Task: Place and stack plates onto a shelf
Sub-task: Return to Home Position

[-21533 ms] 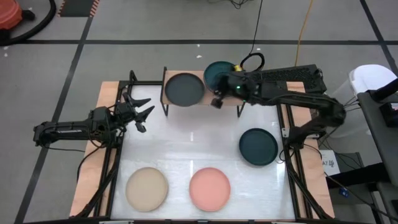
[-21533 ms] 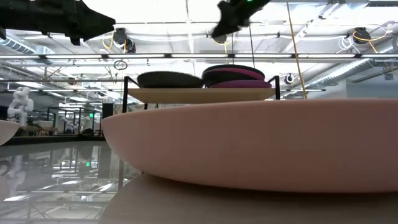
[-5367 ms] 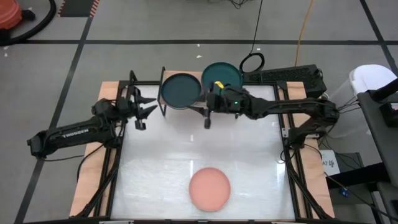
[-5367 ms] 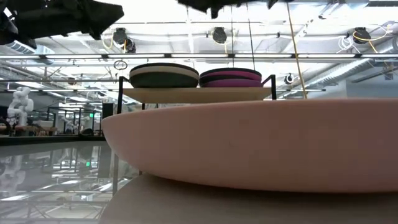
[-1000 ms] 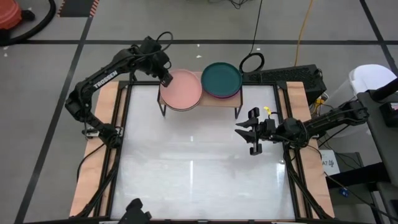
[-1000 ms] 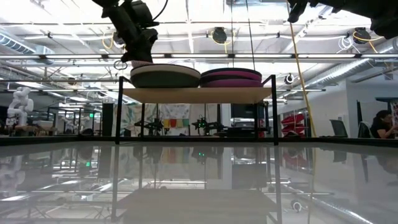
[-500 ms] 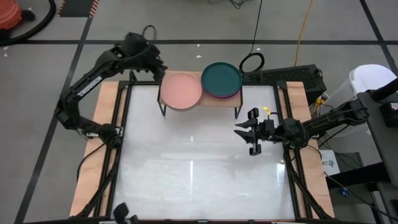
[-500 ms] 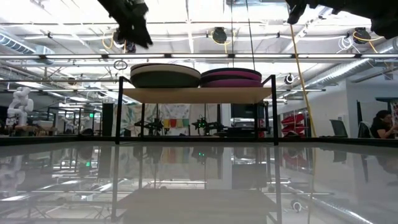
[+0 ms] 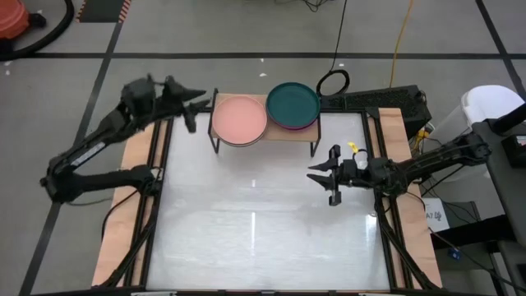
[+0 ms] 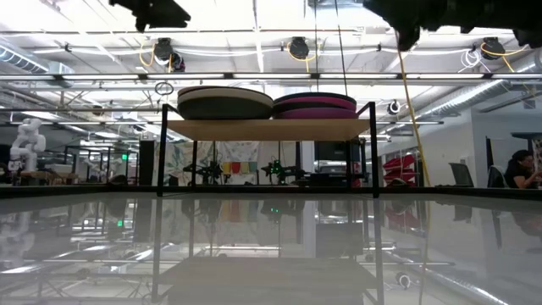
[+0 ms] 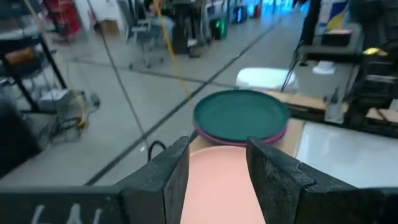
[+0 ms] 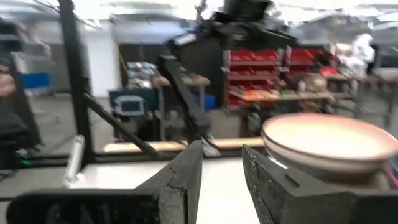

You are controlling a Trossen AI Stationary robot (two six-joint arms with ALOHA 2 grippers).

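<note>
The shelf [image 9: 263, 131] stands at the table's far edge on thin black legs and bears two stacks of plates. The left stack has the salmon pink plate [image 9: 239, 120] on top; it also shows in the left wrist view [image 11: 219, 177]. The right stack has a dark teal plate [image 9: 292, 103] on top, over purple and magenta ones [image 10: 315, 107]. My left gripper [image 9: 194, 110] is open and empty, left of the shelf and above its level, pointing at the salmon plate. My right gripper [image 9: 324, 175] is open and empty above the table's right part.
The white table top [image 9: 263, 238] lies bare in front of the shelf. A black cable loop [image 9: 332, 82] lies behind the shelf. In the low view the shelf board [image 10: 267, 128] stands well above the table top, with open room beneath it.
My left gripper has drawn back from the far left rim of the salmon plate, going up and toward the table's left edge, and has turned so that it points at the shelf. The salmon plate stays on the left stack.
</note>
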